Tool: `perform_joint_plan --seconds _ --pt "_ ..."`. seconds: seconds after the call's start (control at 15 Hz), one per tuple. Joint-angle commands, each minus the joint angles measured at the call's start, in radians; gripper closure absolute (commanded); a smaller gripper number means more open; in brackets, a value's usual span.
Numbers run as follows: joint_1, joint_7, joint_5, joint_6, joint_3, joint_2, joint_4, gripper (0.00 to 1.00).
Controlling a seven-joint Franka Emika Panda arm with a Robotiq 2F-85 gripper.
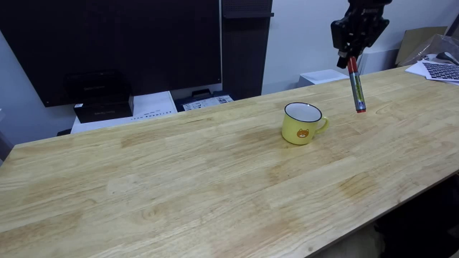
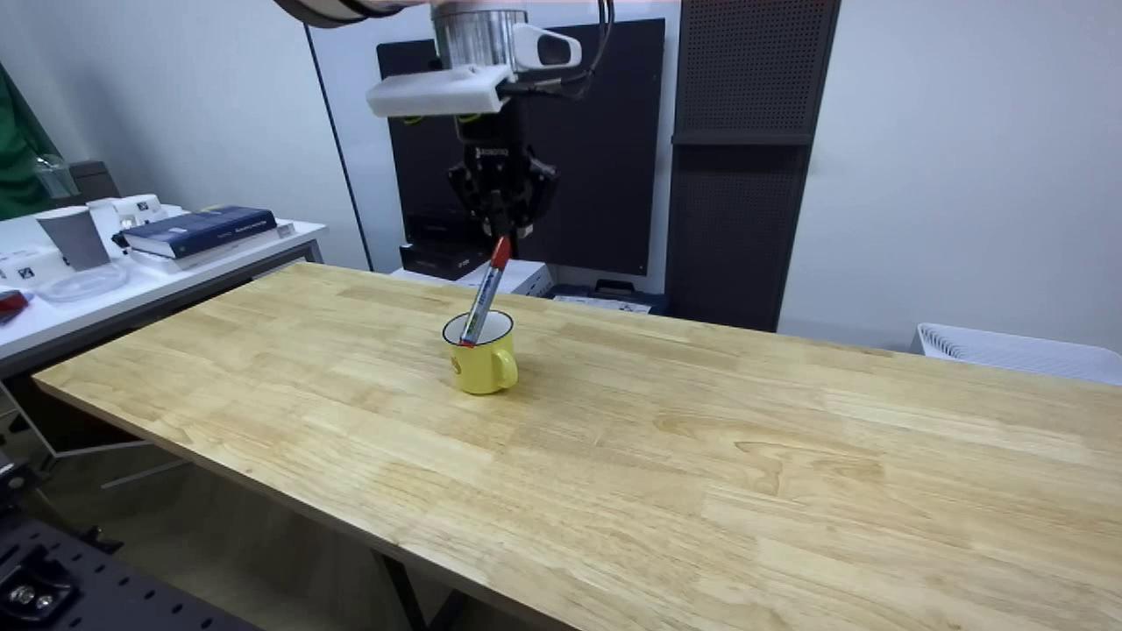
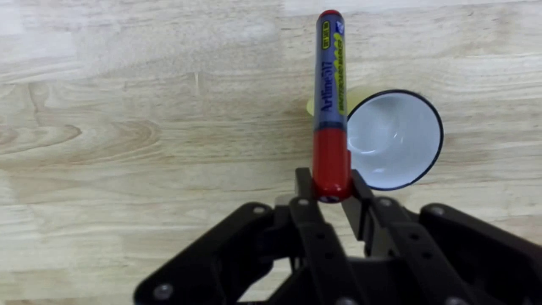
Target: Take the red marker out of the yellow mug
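A black two-fingered gripper (image 3: 332, 185) clamps a slim red-and-grey marker (image 1: 356, 84) by its cap (image 3: 331, 159) — which, popping off, could drop the barrel (image 3: 330, 87) near a yellow enamel-style mug (image 1: 292, 129).

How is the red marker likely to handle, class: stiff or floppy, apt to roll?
The red marker is probably stiff, looking straight though the gripper holds only its red cap. Laid down, its rounded barrel might roll.

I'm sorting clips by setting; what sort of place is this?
Probably a robotics lab or workroom: a robot gripper hangs over a long wooden table, with a dark perforated panel behind.
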Motion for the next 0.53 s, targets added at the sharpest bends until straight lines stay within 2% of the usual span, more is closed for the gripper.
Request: perform_joint_plan --seconds 0.0,0.47 --pt "-0.041 -0.033 0.055 -0.087 0.025 0.091 0.094 0.94" --pt "-0.120 -0.099 0.126 -0.164 0.038 0.257 0.212 0.94"
